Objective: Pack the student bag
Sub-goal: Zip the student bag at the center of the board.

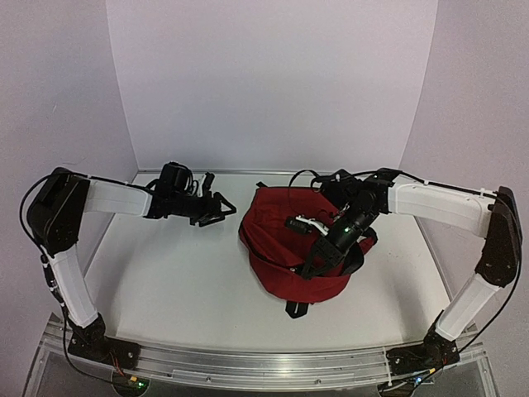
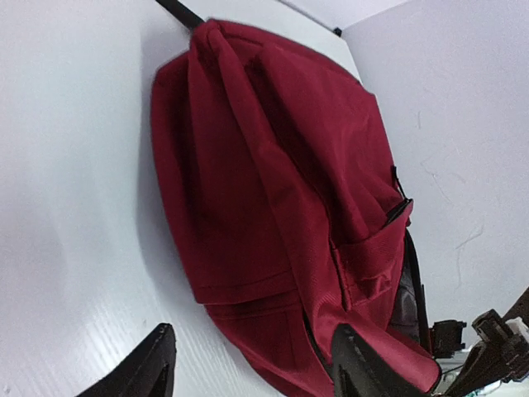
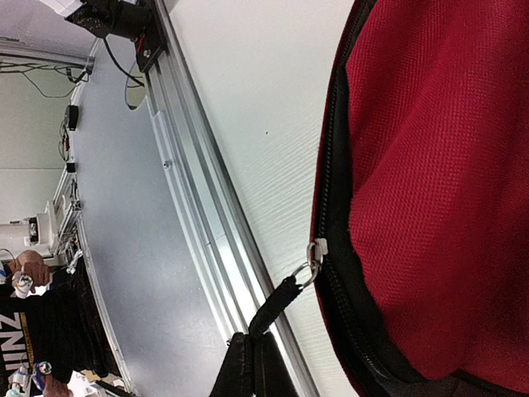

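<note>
- Red fabric nearest you: the student bag slumps on the white table, right of centre;
- your right gripper is pinched tight on the black zip pull; this looks like the zipping step;
- farther back, your left gripper hangs spread and empty beside the bag; next, brace the fabric while the right draws the zip.

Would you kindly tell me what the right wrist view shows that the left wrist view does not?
Only the right wrist view: the black fabric zip pull of the large dark red fabric backpack, pinched in the shut right jaws, and the aluminium rail. Only the left wrist view: the open, empty left jaws and a black strap. Both: the backpack lying on the white table.
</note>
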Controlling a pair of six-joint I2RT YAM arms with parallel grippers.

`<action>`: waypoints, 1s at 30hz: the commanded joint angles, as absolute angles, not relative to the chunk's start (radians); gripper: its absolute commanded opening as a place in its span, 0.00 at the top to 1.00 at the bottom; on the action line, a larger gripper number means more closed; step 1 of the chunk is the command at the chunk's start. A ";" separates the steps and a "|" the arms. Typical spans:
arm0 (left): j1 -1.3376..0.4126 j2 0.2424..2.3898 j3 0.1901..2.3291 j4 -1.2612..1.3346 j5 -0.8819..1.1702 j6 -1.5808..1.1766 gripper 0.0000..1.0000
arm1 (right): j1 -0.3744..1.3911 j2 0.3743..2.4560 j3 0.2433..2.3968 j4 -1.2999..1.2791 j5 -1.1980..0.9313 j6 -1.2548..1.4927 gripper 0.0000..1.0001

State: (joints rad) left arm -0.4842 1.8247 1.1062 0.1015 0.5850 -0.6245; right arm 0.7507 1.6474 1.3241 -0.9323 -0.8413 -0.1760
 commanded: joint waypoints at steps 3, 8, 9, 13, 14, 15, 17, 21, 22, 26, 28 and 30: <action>-0.534 1.448 0.947 0.087 0.465 -0.342 0.27 | 0.761 1.654 1.388 -1.010 -0.935 -0.210 1.00; -0.699 1.279 0.838 0.072 0.353 -0.087 0.26 | 0.761 1.684 1.391 -1.008 -0.972 -0.212 1.00; -0.714 1.259 0.825 0.069 0.356 -0.044 0.26 | 0.761 1.686 1.390 -1.007 -0.974 -0.211 1.00; -0.834 1.245 0.811 0.038 0.281 0.145 0.27 | 0.760 1.690 1.383 -1.002 -0.972 -0.205 1.00; -0.875 1.268 0.824 0.014 0.242 0.204 0.28 | 0.762 1.690 1.379 -0.999 -0.970 -0.202 1.00; -0.916 1.293 0.848 -0.021 0.204 0.239 0.30 | 0.761 1.690 1.374 -0.997 -0.965 -0.199 1.00; -0.986 1.354 0.901 -0.077 0.133 0.313 0.32 | 0.760 1.690 1.366 -0.993 -0.959 -0.192 1.00; -1.121 1.496 0.989 -0.127 -0.002 0.419 0.38 | 0.760 1.690 1.354 -0.986 -0.957 -0.182 1.00; -1.148 1.530 1.003 -0.126 -0.037 0.442 0.39 | 0.759 1.689 1.352 -0.985 -0.956 -0.181 1.00; -1.216 1.610 1.022 -0.060 -0.119 0.511 0.43 | 0.759 1.690 1.346 -0.983 -0.961 -0.178 1.00; -1.239 1.632 1.031 -0.023 -0.140 0.533 0.44 | 0.759 1.692 1.342 -0.982 -0.967 -0.177 1.00; -1.265 1.654 1.041 -0.005 -0.178 0.565 0.44 | 0.759 1.693 1.339 -0.981 -0.971 -0.177 1.00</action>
State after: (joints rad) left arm -1.2285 1.6288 0.9776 -0.0755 -0.0588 0.4590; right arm 0.7536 1.6875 1.3443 -0.9794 -0.9270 -0.1783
